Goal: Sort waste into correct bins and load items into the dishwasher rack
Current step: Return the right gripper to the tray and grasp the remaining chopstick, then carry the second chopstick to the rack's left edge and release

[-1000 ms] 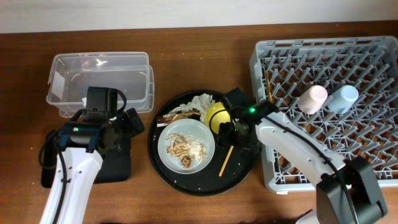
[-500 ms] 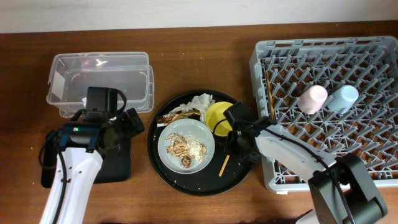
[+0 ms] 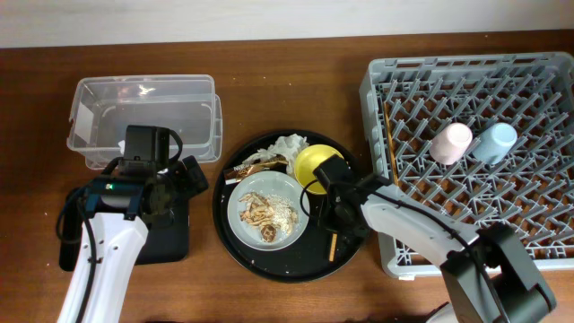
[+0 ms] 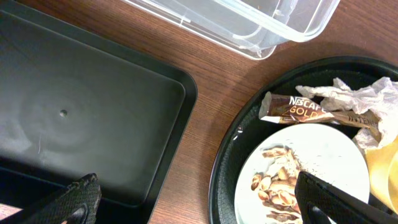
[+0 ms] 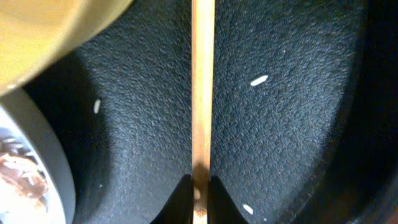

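Your grey rack (image 3: 466, 90) held the pink cup (image 3: 450, 142) and blue cup (image 3: 495, 142) side by side on its pegs. Just left of the rack were the yellow bowl (image 3: 312, 167) and one chopstick (image 5: 202, 93), lying flat. Further left sat the white plate (image 3: 268, 212) with tan scraps (image 3: 265, 213), the crumpled tissue (image 3: 289, 145) and the wrapper (image 3: 256, 165). Farthest left were the clear box (image 3: 143, 119) and the black tray (image 4: 93, 124).

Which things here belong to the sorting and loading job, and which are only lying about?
Job: tissue, wrapper, food scraps, clear box, flat black tray, plate, yellow bowl, pink cup, blue cup, chopstick, rack.
Only lying about: round black tray.
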`<state>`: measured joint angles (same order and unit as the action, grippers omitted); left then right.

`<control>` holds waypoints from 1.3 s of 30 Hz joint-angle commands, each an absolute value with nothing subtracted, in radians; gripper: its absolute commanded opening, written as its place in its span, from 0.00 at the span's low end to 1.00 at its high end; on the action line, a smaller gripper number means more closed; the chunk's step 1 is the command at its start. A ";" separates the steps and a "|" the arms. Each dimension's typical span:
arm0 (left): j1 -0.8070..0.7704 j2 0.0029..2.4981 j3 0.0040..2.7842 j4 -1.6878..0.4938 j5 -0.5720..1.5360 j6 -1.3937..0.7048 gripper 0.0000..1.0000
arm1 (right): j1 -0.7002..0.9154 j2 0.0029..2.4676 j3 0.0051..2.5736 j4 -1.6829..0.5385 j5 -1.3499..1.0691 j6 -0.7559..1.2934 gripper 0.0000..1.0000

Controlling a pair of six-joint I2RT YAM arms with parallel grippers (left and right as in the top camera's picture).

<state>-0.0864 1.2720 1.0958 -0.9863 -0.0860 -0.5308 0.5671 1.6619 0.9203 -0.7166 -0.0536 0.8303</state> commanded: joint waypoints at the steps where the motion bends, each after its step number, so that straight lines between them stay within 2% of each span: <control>1: -0.082 1.266 1.110 -0.989 -0.087 -0.522 0.99 | 0.527 1.588 1.026 -0.818 -0.025 0.810 0.08; 8: -0.082 1.266 1.110 -0.989 -0.087 -0.522 0.99 | 0.286 1.423 1.309 -1.076 -0.038 0.450 0.08; 12: -0.082 1.266 1.110 -0.989 -0.087 -0.522 0.99 | 0.164 1.393 1.377 -1.051 -0.046 0.220 0.08; 14: -0.082 1.266 1.110 -0.989 -0.087 -0.522 0.99 | 0.132 1.418 1.373 -1.031 -0.044 0.171 0.09; 19: -0.082 1.266 1.110 -0.989 -0.087 -0.522 0.99 | 0.116 1.538 1.373 -0.926 -0.016 0.127 0.10; 21: -0.082 1.266 1.110 -0.989 -0.087 -0.522 0.99 | 0.116 1.594 1.373 -0.896 0.009 0.127 0.13; 22: -0.082 1.266 1.110 -0.989 -0.087 -0.522 0.99 | 0.116 1.641 1.373 -0.880 0.012 0.127 0.17; 27: -0.082 1.266 1.110 -0.989 -0.087 -0.522 0.99 | 0.117 1.718 1.373 -0.892 0.011 0.134 0.25; 31: -0.082 1.266 1.110 -0.989 -0.087 -0.522 0.99 | 0.117 1.681 1.374 -0.963 -0.004 0.201 0.25; 34: -0.082 1.266 1.110 -0.989 -0.087 -0.523 0.99 | 0.117 1.606 1.374 -1.038 -0.104 0.204 0.27; 36: -0.082 1.266 1.110 -0.989 -0.087 -0.522 0.99 | 0.117 1.512 1.374 -1.129 -0.135 0.280 0.31; 39: -0.082 1.266 1.110 -0.989 -0.087 -0.522 0.99 | 0.117 1.380 1.374 -1.234 -0.113 0.347 0.33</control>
<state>-0.0864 1.2720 1.0958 -0.9871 -0.0856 -0.5308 0.1219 1.5299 1.3705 -1.1778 -0.0998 0.2485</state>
